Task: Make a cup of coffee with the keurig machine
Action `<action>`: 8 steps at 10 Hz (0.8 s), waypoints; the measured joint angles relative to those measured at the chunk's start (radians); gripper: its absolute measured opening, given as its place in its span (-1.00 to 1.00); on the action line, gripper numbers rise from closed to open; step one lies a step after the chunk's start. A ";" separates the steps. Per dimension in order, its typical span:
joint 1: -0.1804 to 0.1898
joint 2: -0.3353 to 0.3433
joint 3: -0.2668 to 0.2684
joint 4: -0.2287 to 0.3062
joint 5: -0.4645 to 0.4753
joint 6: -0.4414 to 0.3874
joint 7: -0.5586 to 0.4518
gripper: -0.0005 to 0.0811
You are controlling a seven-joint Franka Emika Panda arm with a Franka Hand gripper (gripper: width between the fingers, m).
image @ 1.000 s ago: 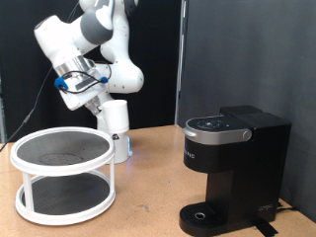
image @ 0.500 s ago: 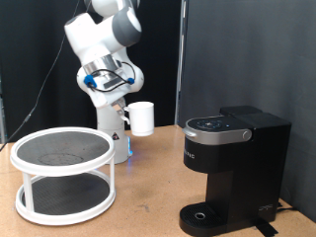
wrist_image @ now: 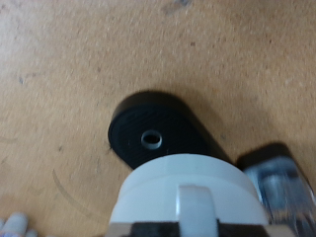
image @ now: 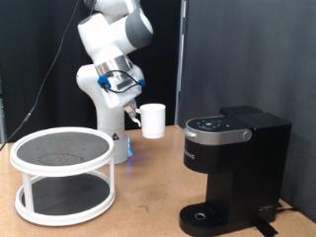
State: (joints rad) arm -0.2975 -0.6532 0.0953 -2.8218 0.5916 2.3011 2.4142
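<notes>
The gripper (image: 132, 111) is shut on the handle side of the cup (image: 152, 119), a plain white mug. It holds the cup upright in the air, left of the keurig machine (image: 235, 163) in the exterior view and about level with its lid. The black machine stands on the wooden table with its lid down and its round drip tray (image: 206, 217) bare. In the wrist view the white cup (wrist_image: 183, 193) fills the lower edge. Beyond it lie the black drip tray (wrist_image: 158, 128) and part of the machine (wrist_image: 281, 183). The fingertips are hidden there.
A white two-tier round rack (image: 61, 173) with dark shelves stands on the table at the exterior view's left. The arm's white base (image: 111, 133) is behind it. A grey panel stands behind the machine. Bare wooden table (image: 148, 202) lies between rack and machine.
The arm has swung towards the exterior view's right, carrying the cup from above the rack's far side to a spot closer to the machine.
</notes>
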 joint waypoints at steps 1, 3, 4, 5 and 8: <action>-0.002 0.033 0.055 -0.001 -0.026 0.039 0.055 -0.98; -0.004 0.108 0.148 -0.005 -0.048 0.136 0.125 -0.98; -0.001 0.151 0.179 -0.007 -0.041 0.190 0.132 -0.98; 0.005 0.195 0.200 -0.009 -0.018 0.250 0.133 -0.98; 0.039 0.334 0.224 -0.017 0.091 0.447 0.110 -0.98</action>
State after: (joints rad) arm -0.2583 -0.3187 0.3193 -2.8392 0.6822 2.7485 2.5240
